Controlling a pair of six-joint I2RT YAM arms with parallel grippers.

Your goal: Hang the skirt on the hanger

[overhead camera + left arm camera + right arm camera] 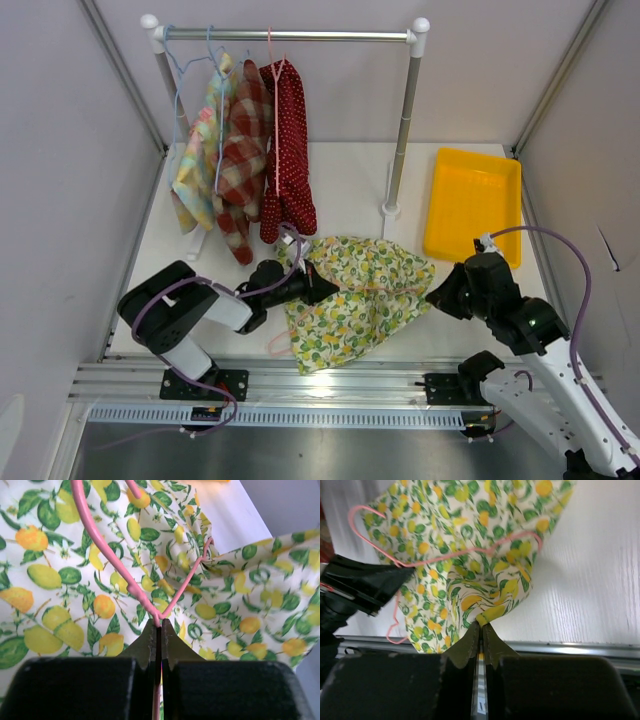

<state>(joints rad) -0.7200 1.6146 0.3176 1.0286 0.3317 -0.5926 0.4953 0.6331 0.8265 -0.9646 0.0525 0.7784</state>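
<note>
The skirt (365,295) was laid at the centre of the top view, with the hanger (131,586) against it. The left gripper (158,630) was pinched on the hanger and the right gripper (481,627) on the skirt's edge. The thin wire could be lost from the jaws if the cloth were tugged hard.

Pinches the pink hanger (131,587) at its wire junction with the left gripper (158,628), over the lemon-print skirt (60,580).
</note>
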